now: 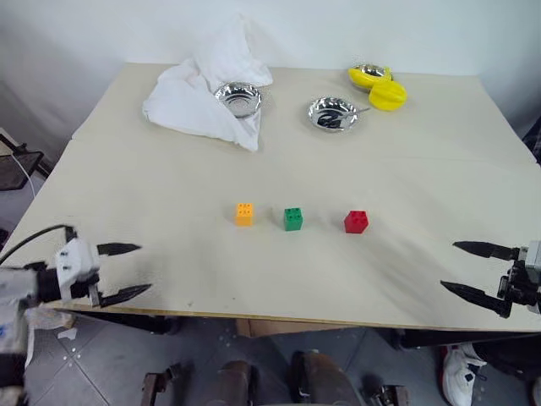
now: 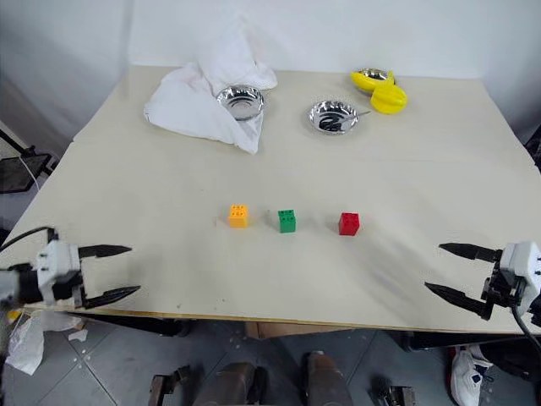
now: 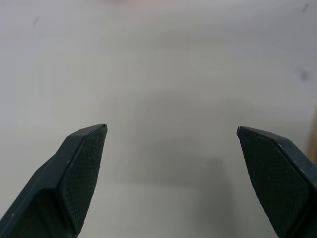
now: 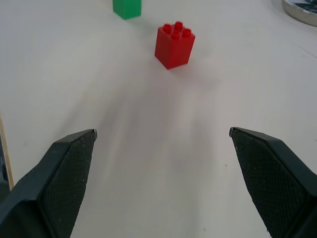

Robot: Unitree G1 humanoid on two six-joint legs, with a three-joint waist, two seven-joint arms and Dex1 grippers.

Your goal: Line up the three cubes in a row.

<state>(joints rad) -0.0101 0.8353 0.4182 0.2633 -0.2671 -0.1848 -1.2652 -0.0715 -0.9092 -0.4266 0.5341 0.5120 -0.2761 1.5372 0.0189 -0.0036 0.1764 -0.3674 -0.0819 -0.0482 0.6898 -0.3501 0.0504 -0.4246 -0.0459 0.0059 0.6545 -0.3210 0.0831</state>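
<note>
Three small studded cubes stand in a row near the middle of the table [image 1: 406, 161]: the orange cube [image 1: 244, 213] on the left, the green cube [image 1: 292, 218] in the middle, the red cube [image 1: 356, 222] on the right. They sit apart with small gaps between them. My left gripper [image 1: 128, 271] hovers open at the table's near left corner, far from the cubes, with nothing between its fingers. At the near right edge my right gripper [image 1: 462, 266] is open and empty too. The right wrist view looks toward the red cube [image 4: 174, 44] and the green cube [image 4: 127, 7].
At the back lie a crumpled white cloth [image 1: 203, 89] with a steel bowl [image 1: 238, 98] on it, a second steel bowl [image 1: 332, 112] holding a spoon, and yellow rounded objects [image 1: 379, 85]. The table's front edge runs just below both grippers.
</note>
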